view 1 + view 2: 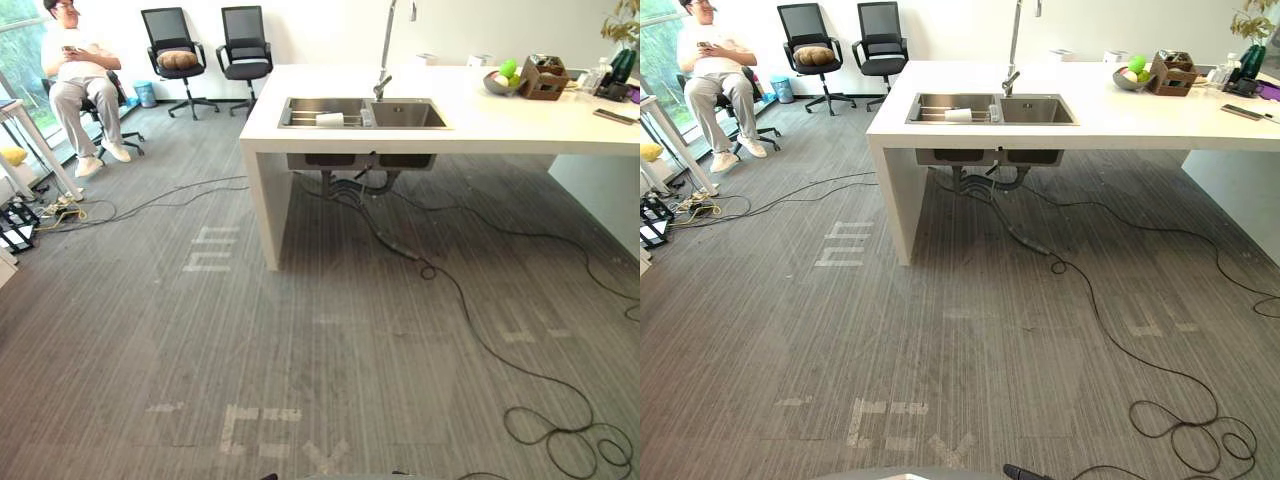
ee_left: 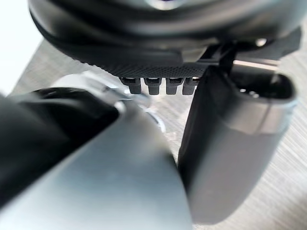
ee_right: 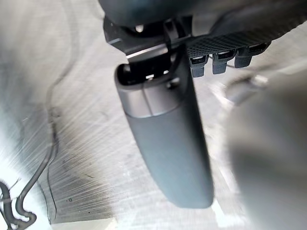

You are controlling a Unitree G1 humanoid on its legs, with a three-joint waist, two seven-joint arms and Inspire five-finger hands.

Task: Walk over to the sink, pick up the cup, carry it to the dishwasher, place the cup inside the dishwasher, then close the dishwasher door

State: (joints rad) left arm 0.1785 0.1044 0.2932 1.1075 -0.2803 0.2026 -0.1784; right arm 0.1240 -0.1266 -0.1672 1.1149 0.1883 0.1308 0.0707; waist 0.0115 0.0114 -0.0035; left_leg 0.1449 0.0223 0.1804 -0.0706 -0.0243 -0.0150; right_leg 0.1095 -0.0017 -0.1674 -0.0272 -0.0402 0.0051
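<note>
A white cup (image 1: 329,119) lies in the left basin of a steel double sink (image 1: 405,114), set into a white counter (image 1: 500,125) some way ahead across the grey carpet. A tall tap (image 1: 386,50) rises behind the sink. My left hand (image 2: 230,143) hangs low over the carpet in its wrist view, thumb straight and fingers relaxed, holding nothing. My right hand (image 3: 168,143) hangs the same way over the floor, also with nothing in it. Both hands are far from the cup.
A person (image 1: 80,70) sits at the far left beside two black office chairs (image 1: 178,50). Black cables (image 1: 560,430) trail from under the sink across the floor to the right. A fruit bowl (image 1: 503,78) and a brown box (image 1: 545,78) stand on the counter.
</note>
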